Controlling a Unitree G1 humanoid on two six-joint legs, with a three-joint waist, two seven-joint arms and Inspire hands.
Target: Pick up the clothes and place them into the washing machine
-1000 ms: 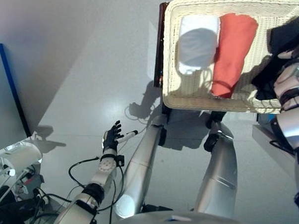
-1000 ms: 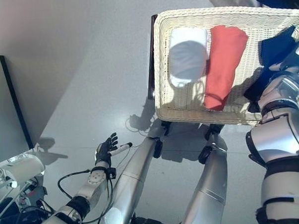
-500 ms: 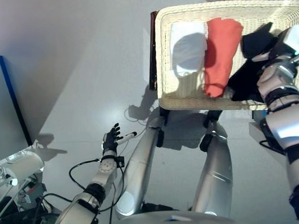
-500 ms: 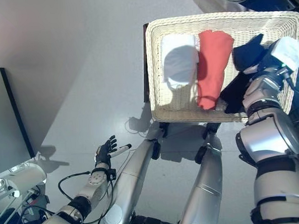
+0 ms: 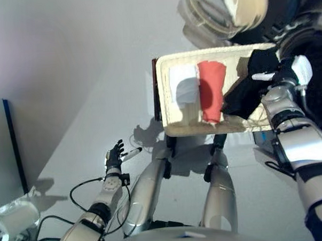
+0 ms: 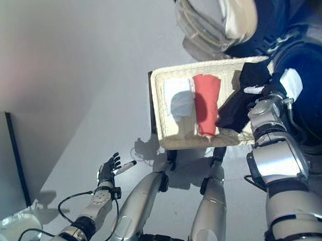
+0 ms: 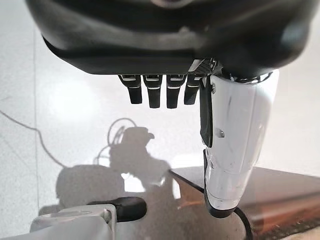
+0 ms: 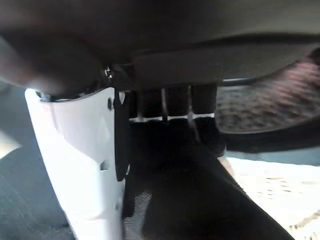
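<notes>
While right hand pinches dark cloth lifted off basket, trailing end hangs low: could snag rim. Red and white pieces wait inside. Left hand spread, idle. Washer drum just beside.

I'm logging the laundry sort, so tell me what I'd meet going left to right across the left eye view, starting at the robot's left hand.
Left hand, open over the floor → wicker basket's left rim → white folded cloth → red cloth → dark garment → right hand, shut on the dark garment.
</notes>
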